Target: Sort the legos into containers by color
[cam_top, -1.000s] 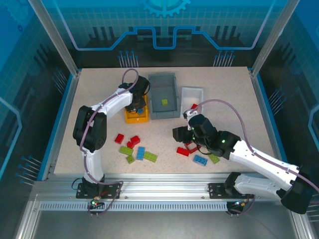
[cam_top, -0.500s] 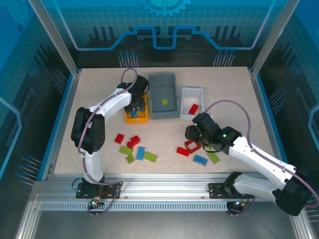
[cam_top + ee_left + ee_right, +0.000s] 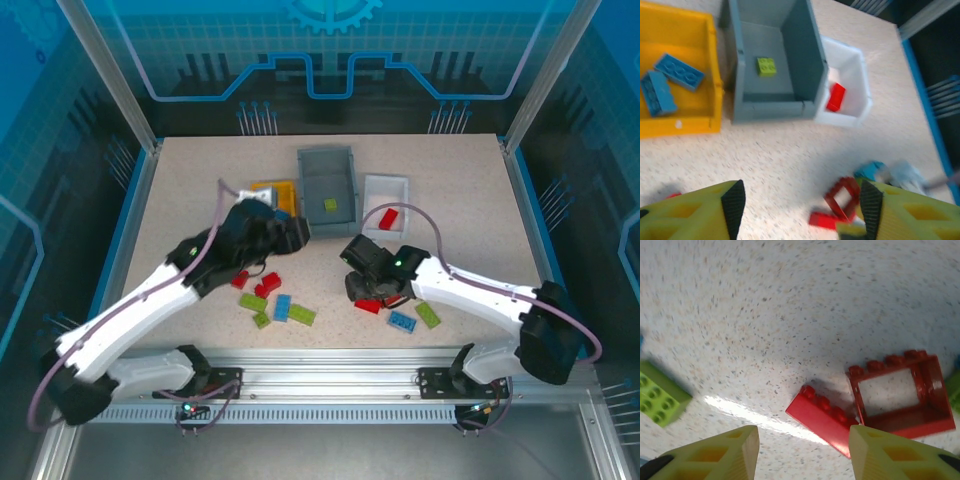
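My left gripper (image 3: 297,233) hangs open over the middle of the table, with nothing between its fingers (image 3: 733,207). My right gripper (image 3: 362,287) is open just above a flat red brick (image 3: 827,420) and a red frame piece (image 3: 897,392), both lying on the table. The yellow-orange bin (image 3: 685,125) holds two blue bricks (image 3: 679,71). One green brick (image 3: 766,66) lies in the grey bin (image 3: 805,60). The white bin (image 3: 860,90) holds a red brick (image 3: 836,96). Loose red (image 3: 270,283), green (image 3: 302,315) and blue (image 3: 282,307) bricks lie at front left.
A blue brick (image 3: 403,321) and a green brick (image 3: 428,315) lie by the right gripper near the front edge. Another green brick (image 3: 657,395) sits to the left in the right wrist view. The left arm's body (image 3: 190,270) crosses above the front-left pile.
The left arm has risen from the yellow-orange bin. The right gripper has moved down over the red pieces.
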